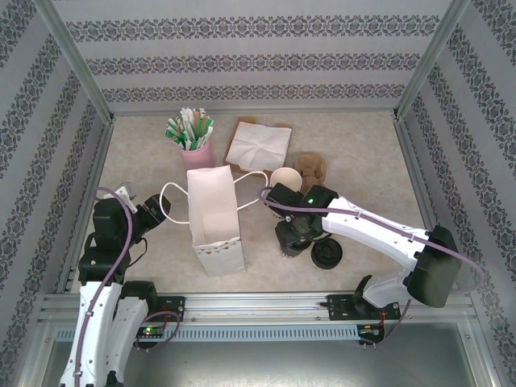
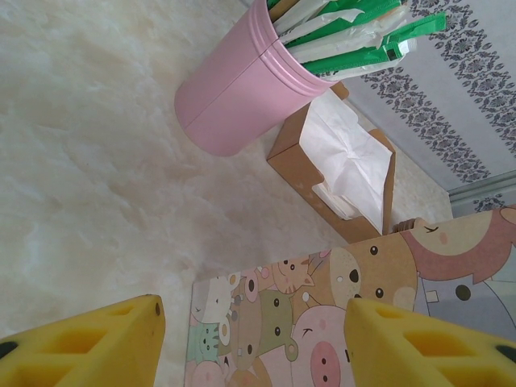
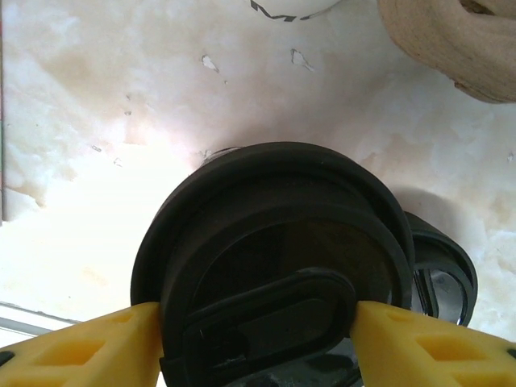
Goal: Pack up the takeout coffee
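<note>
Lab robot cell — wallpapered panels (image 1: 258, 48), aluminium frame (image 1: 258, 303)

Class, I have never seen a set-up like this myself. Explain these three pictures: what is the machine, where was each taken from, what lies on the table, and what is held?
Two robot arms stand at a table's near edge. The overhead picture looks down on both; the other two come from cameras on each wrist, so the yellow blocks are fingers. On the table: a white paper bag, a pink cup of packets, napkins, a spare lid. The left gripper is open, holding nothing. The right gripper has its fingers either side of a black lid; a firm grip is unclear.
</note>
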Controlling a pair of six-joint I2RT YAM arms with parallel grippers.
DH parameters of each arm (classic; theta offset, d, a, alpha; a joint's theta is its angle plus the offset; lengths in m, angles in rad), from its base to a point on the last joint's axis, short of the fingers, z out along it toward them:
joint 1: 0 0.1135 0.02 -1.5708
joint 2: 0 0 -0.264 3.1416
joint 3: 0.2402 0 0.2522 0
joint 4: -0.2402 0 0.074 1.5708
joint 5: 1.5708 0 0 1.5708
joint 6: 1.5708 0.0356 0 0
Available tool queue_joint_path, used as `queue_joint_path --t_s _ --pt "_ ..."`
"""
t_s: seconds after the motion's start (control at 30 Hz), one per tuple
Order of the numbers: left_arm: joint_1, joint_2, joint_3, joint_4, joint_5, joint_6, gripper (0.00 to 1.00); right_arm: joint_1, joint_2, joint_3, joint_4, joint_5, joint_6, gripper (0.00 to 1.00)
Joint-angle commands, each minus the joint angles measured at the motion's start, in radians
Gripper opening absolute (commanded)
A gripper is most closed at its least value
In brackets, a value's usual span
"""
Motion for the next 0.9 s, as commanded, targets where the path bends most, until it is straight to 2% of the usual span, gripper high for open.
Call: queue_joint_path --t_s 0.0,0.27,0.67,0.8,0.87 --pt "0.009 -0.005 -0.003 -0.004 0.011 -0.013 0.62 0.007 0.012 -0.001 -0.074 0.008 -0.014 0.66" --pt "0.009 -0.007 -0.003 -0.005 0.013 -0.015 0.62 0.010 -0.018 0.022 -0.042 0.003 -0.024 0.72" --pt "0.009 -0.009 -0.001 -0.008 0.012 -0.016 0.62 0.016 -0.078 0.052 -0.009 0.009 -0.019 0.74" --pt "0.010 -0.009 0.001 -0.007 0.012 -0.016 0.62 0.017 -0.102 0.048 -0.018 0.015 0.032 0.74" --pt "0.009 -0.009 0.002 -0.007 0.010 -0.015 0.62 0.016 -0.124 0.044 -0.027 0.041 0.135 0.74"
